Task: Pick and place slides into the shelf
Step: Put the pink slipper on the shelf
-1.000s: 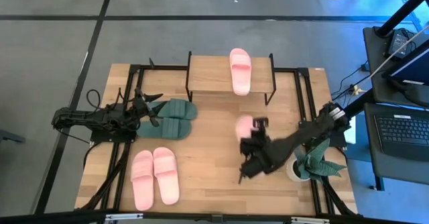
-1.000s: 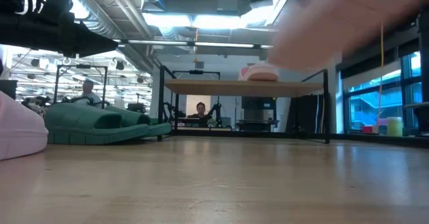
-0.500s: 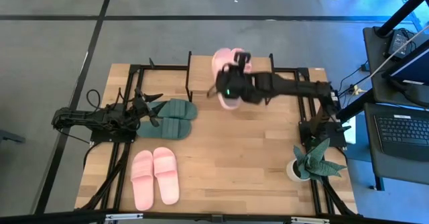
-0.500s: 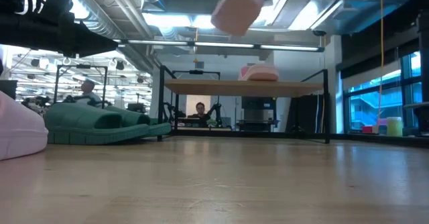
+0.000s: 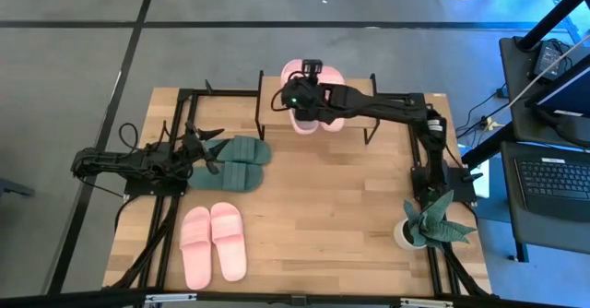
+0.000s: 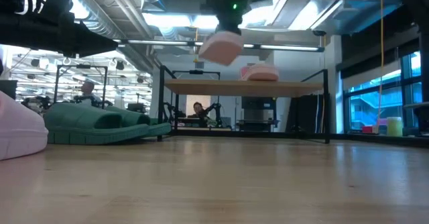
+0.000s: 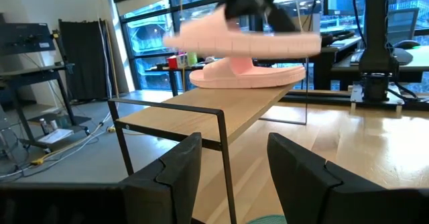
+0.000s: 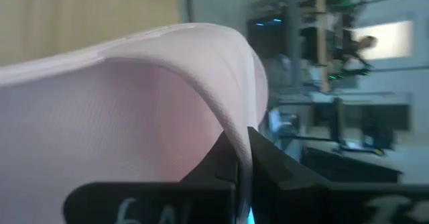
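Slides are going up onto the shelf (image 5: 277, 100): our right claw (image 5: 297, 99) holds a pink slide (image 5: 297, 77) pinched by its strap above the shelf's top board, just beside the pink slide already lying there (image 5: 334, 114). We judge the step calls for levelling the held slide and lowering it flat alongside its mate, clear of the board's edge, before letting go. On the wooden worktop (image 5: 369, 207) the left claw (image 5: 205, 151) waits open-fingered by the green pair (image 5: 238, 162), another pink pair (image 5: 213, 243) nearby, a potted plant (image 5: 426, 223) at the corner, with a workshop behind.
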Available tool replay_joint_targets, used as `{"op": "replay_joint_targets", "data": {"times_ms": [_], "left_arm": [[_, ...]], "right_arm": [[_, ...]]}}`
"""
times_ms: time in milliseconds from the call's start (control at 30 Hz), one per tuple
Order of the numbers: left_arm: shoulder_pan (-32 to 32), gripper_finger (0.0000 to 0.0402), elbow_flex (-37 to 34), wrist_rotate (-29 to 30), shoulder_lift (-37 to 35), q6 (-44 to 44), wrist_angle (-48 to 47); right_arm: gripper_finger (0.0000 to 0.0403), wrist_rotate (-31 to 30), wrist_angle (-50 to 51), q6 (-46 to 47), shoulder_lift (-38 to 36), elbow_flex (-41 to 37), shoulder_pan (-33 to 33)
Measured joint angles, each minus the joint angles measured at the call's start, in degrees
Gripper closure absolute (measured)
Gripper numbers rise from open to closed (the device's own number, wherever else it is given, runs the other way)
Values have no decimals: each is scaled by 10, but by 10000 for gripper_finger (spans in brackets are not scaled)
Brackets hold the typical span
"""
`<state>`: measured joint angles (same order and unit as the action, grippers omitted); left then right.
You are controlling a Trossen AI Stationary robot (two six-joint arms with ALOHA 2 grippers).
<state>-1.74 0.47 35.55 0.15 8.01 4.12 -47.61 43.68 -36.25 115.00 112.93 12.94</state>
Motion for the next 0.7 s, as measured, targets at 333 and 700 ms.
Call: {"op": "replay_joint_targets", "data": {"times_ms": [333,700], "left_arm": [[0,237,0,0,0,-1,0],[0,237,0,1,0,0,0]], "right_arm": [[391,65,-50,-31,36,0,43],[391,75,-44,-2,38,-1,86]]}}
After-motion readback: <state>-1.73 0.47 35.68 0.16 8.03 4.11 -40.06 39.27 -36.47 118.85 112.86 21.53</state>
